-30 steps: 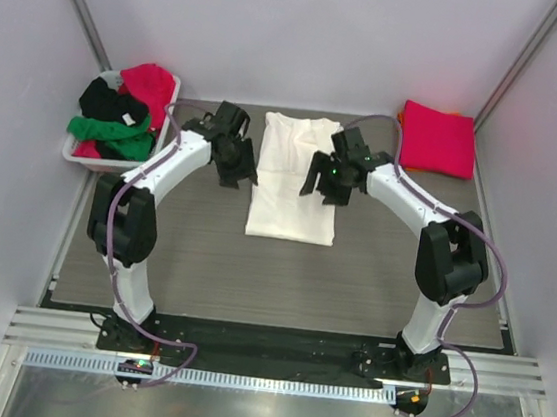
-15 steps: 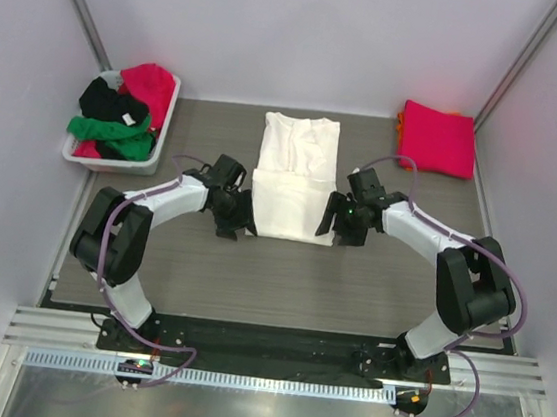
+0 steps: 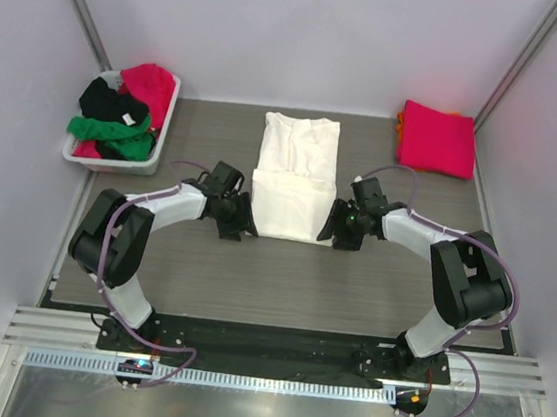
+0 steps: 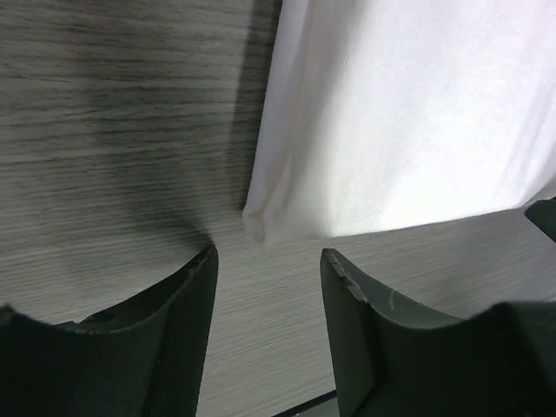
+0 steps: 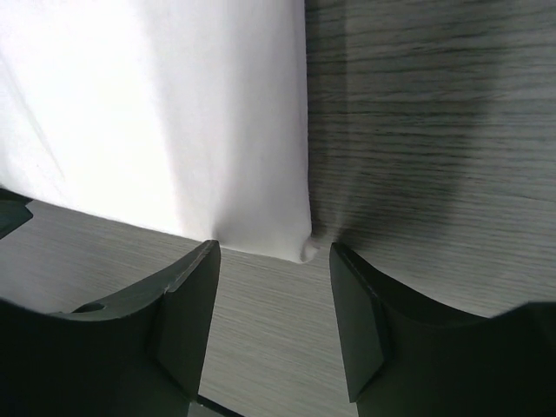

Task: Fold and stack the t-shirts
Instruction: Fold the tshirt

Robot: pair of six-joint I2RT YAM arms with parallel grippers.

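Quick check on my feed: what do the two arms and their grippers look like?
Both the left arm and right arm have white links with black joints and a mauve cable looping alongside. The left gripper and right gripper are black, with broad, curved matte fingers.

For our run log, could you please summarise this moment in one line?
phase: pre-grasp | left gripper: open at white t-shirt near-left corner | right gripper: open at near-right corner | held: nothing

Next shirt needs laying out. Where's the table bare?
Bare: the near strip between the white t-shirt and the arm bases; a narrower patch between it and the pink shirt. Crowded: left gripper and right gripper at its hem; basket far left.
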